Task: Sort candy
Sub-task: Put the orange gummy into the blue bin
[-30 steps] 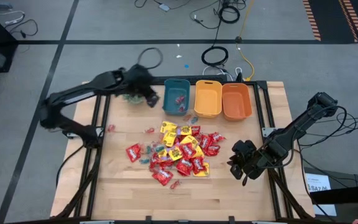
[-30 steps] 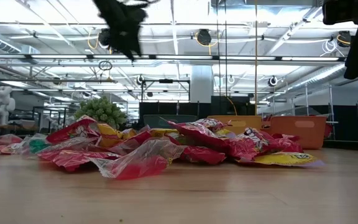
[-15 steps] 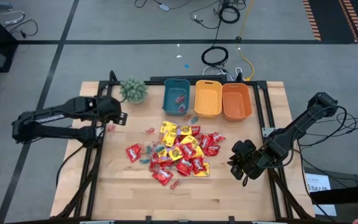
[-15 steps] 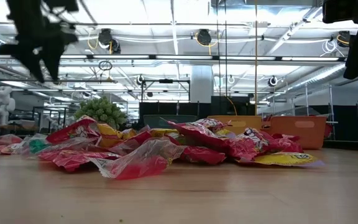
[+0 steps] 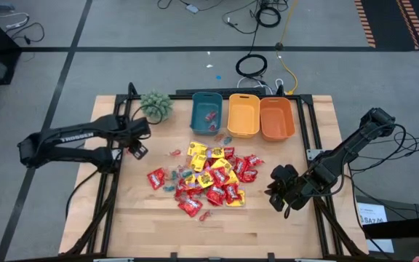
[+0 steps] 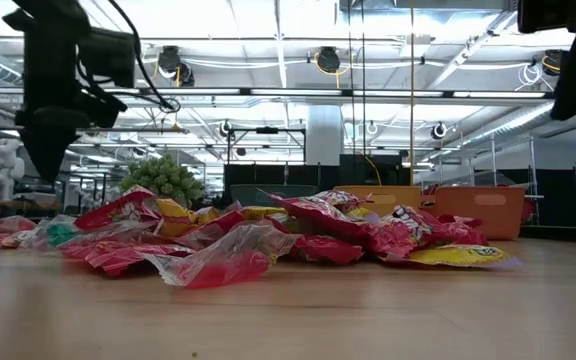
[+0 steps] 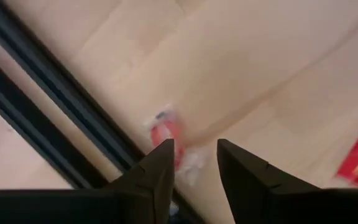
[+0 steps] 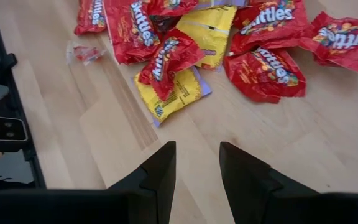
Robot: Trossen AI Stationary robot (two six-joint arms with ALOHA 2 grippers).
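High view: the candy (image 5: pixel 208 177) lies in a loose heap at the middle of the wooden tabletop (image 5: pixel 144 218), mostly shiny red packets mixed with yellow ones, with a few small pieces scattered around the heap's edges. Three bins stand in a row along the far edge: a teal bin (image 5: pixel 206 113) with a few pieces already inside, a yellow bin (image 5: pixel 243 115) and an orange bin (image 5: pixel 276 118). A small green spiky plant (image 5: pixel 156 105) sits just beside the teal bin, toward the left arm. The left gripper (image 5: pixel 138 149) hangs over the tabletop's left edge, well apart from the heap, close to the dark frame rail (image 5: pixel 115 167). In the left wrist view its fingers (image 7: pixel 151 177) stand a little apart with nothing between them, and just past their tips lies a single small red wrapped sweet (image 7: pixel 165 132) on the wood, right beside the rail; the fingers are not touching it as far as can be told. The right gripper (image 5: pixel 278 196) waits near the tabletop's right side, beside the heap. In the right wrist view its fingers (image 8: pixel 160 171) are likewise slightly parted and empty, pointing toward red and yellow packets (image 8: pixel 173 74) spread on the wood ahead. In the low view the heap (image 6: pixel 258 240) fills the middle of the tabletop, with the plant (image 6: pixel 163 180) and the orange bin (image 6: pixel 483 212) behind it, and the left arm (image 6: pixel 58 80) hanging above the heap's end nearest the plant.
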